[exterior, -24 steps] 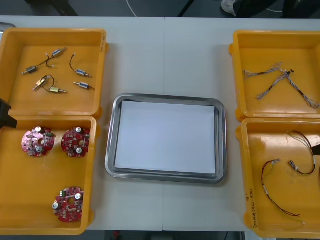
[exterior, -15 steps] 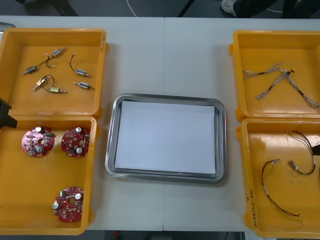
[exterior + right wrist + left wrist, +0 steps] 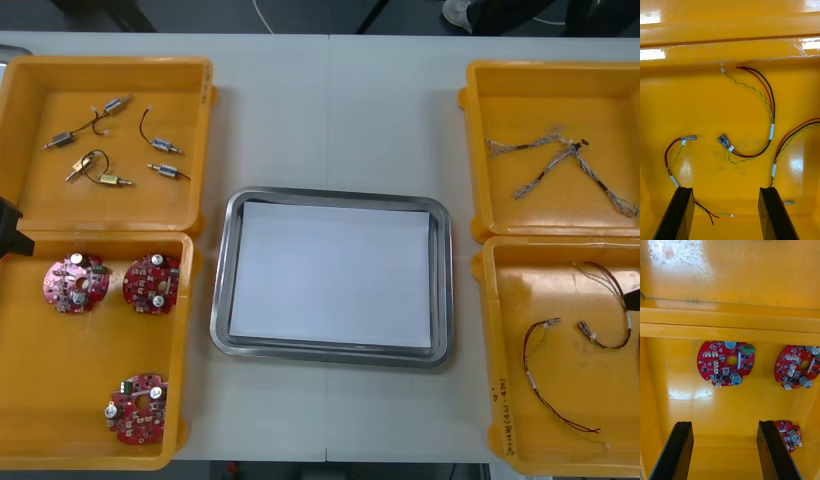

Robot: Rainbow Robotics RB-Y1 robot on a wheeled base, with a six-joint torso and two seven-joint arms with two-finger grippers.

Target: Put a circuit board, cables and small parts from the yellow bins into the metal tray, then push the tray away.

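The left hand [image 3: 724, 423] hangs with its two black fingers spread wide over the floor of a glossy yellow plastic bin [image 3: 730, 320], gripping nothing. Just beyond its fingertips lies a round red circuit board [image 3: 726, 363]. It is flat and stiff, studded with small components and pierced by a centre hole. It looks light but delicate on its face, so the bare rim is the place to pinch. Lying flush on slick plastic, it may skate before the fingers bite. The right hand [image 3: 726, 189] is likewise spread, over a second yellow bin [image 3: 730, 33]. A thin, limp red, black and yellow cable [image 3: 772, 129] curls just ahead of its fingers. It would sag and trail when lifted, so the white sleeve seems the best hold. The shiny metal tray [image 3: 222, 290], white inside, rests on the light desk [image 3: 330, 110], well apart from both hands and between them.
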